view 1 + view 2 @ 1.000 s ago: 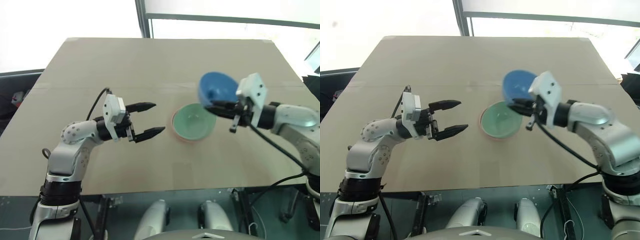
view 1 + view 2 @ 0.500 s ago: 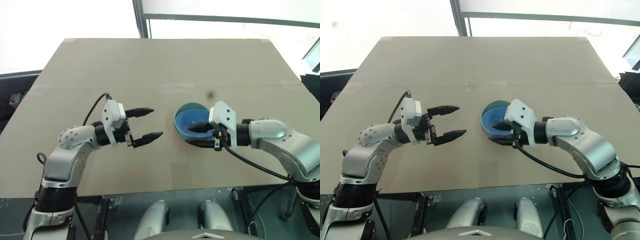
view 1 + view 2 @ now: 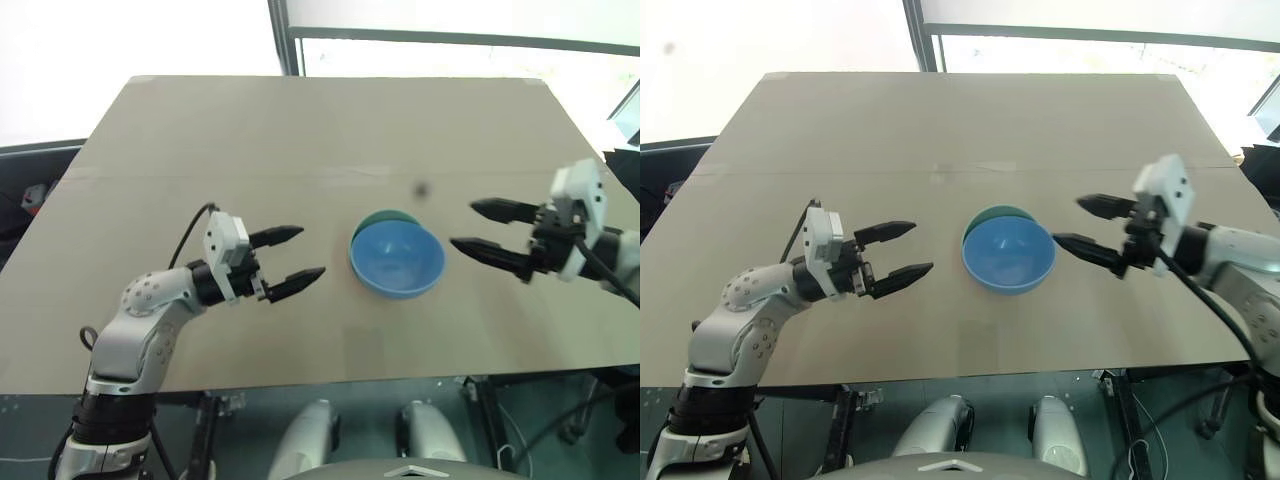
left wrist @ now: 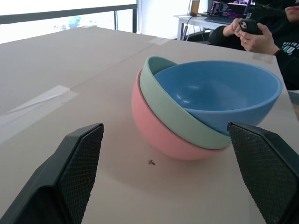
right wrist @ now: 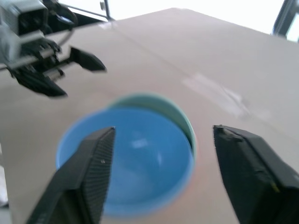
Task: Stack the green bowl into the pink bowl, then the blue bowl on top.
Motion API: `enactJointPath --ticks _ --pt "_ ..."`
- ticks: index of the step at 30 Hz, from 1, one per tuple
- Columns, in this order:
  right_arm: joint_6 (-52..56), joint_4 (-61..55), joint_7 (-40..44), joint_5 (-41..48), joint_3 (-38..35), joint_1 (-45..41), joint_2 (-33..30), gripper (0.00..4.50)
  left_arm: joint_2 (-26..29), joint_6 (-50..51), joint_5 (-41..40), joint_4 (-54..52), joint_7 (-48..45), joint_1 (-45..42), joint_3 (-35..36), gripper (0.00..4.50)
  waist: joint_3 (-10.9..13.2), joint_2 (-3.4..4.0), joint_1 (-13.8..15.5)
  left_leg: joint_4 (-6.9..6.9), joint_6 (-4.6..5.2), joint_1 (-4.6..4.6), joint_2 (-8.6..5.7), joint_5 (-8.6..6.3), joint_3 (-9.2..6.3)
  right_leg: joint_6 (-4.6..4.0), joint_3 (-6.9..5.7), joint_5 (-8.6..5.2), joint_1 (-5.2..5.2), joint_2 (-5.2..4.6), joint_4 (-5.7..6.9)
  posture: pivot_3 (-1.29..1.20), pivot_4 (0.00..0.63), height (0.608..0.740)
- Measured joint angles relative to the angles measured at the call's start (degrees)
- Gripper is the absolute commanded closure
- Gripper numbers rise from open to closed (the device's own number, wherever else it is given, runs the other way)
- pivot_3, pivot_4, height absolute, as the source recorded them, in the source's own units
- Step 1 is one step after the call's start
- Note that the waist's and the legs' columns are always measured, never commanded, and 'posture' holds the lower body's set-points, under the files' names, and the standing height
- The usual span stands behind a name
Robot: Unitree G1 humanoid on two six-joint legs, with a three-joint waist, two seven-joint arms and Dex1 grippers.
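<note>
Right gripper point(image 3: 488, 230) spread wide, empty, just right of stack. We see blue bowl point(image 3: 398, 256) seated tilted in green bowl point(image 4: 164, 103), green nested in pink bowl point(image 4: 154, 130), mid-table point(image 3: 300, 130). Left gripper point(image 3: 294, 258) also open, empty, left of stack, slightly farther. Nothing between. Person's hand with phone point(image 4: 250, 25) beyond table edge. We judge stacking done.

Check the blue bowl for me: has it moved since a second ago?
Yes. The blue bowl has come down from above the table into the green bowl, and the open right gripper has let go and backed off rightward.
</note>
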Motion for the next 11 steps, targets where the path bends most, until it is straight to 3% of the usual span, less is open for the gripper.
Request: enactJointPath --ticks 11 --pt "-16.4 11.0 7.3 -12.1 -10.5 20.5 -3.8 0.03 5.5 -2.4 2.0 -1.4 0.7 11.6 8.0 0.00 0.0 0.04 0.0 -0.04 0.00 0.30 0.13 0.00 0.43 0.01 0.33 0.00 0.13 0.05 -0.11 0.00 0.150 0.740"
